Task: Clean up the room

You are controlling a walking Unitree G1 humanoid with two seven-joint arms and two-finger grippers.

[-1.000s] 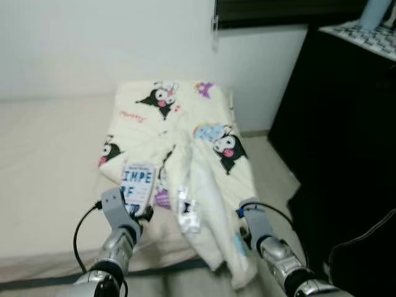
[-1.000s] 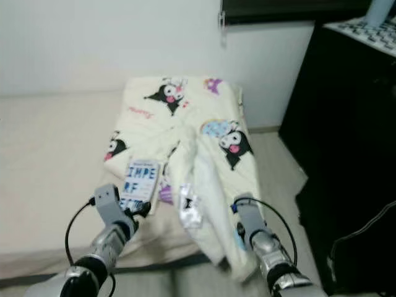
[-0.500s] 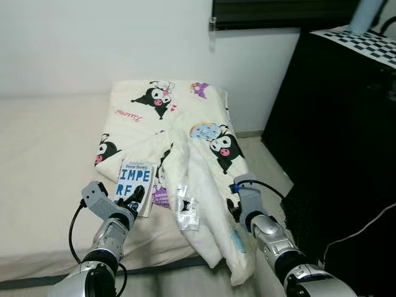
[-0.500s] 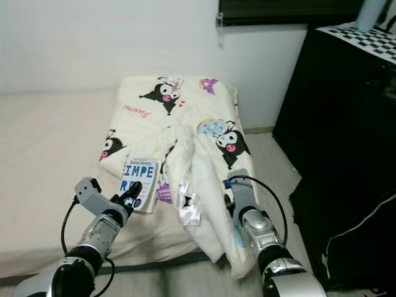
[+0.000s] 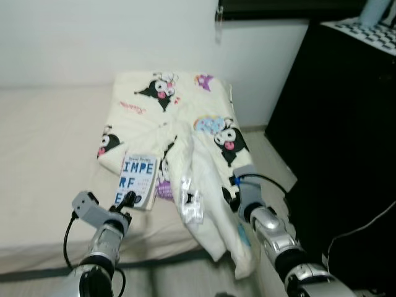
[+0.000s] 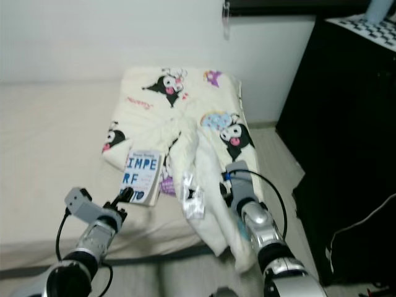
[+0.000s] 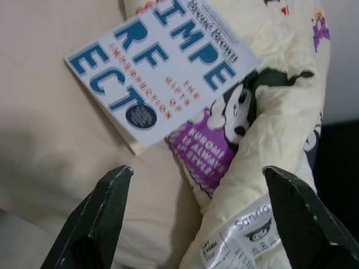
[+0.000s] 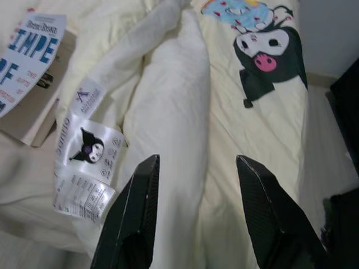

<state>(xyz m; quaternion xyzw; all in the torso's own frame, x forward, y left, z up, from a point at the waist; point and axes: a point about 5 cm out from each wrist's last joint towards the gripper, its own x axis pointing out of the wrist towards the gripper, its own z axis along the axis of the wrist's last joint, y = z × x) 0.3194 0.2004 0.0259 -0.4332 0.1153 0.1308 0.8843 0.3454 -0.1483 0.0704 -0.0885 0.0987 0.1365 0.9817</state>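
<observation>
A white book [image 5: 138, 175] with big blue letters lies on the bed, partly on the cream cartoon-print blanket [image 5: 185, 117]. My left gripper [image 5: 128, 199] is open at the book's near edge, with the book [image 7: 162, 67] just ahead of its spread fingers [image 7: 106, 207]. On the other side, my right gripper [image 8: 197, 162] is open over the blanket's thick white fold [image 8: 168, 112], which hangs off the bed's corner. A white care label [image 5: 192, 205] sticks out of that fold between the two grippers.
The beige mattress [image 5: 43, 148] stretches to the left against a white wall. A tall black cabinet [image 5: 346, 124] stands close on the right, with a narrow strip of floor [image 5: 272, 154] between it and the bed.
The camera has shifted. My right gripper has moved forward and up along the hanging blanket fold. My left arm has swung its wrist leftward, its fingertips staying at the book's near edge.
</observation>
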